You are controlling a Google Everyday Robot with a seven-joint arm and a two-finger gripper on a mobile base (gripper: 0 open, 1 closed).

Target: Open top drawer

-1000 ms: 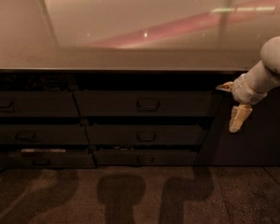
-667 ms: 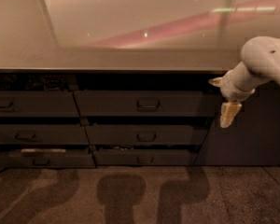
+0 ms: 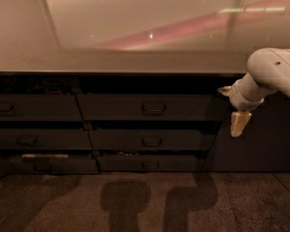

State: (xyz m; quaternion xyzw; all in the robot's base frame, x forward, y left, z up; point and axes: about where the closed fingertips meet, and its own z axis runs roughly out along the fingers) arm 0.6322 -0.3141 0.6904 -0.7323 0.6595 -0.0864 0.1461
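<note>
The top drawer (image 3: 145, 107) is the wide dark grey front in the middle column, just under the counter edge. Its small loop handle (image 3: 153, 108) sits at its centre, and the front lies flush with its neighbours. My gripper (image 3: 239, 123) hangs at the right on the white arm (image 3: 270, 76) and points downward. It is level with the drawer's lower edge, just past the drawer's right end, in front of the plain dark panel and well right of the handle.
A pale glossy counter top (image 3: 135, 57) overhangs the drawers. Two narrower fronts (image 3: 147, 140) lie below the top drawer, and a left column (image 3: 34, 108) holds more. The lowest left drawer (image 3: 38, 162) shows a pale strip along its top. A handle-less panel (image 3: 261, 149) is at right.
The arm and gripper have shifted left, from in front of the plain panel toward the right end of the top drawer. The drawers have not moved.
</note>
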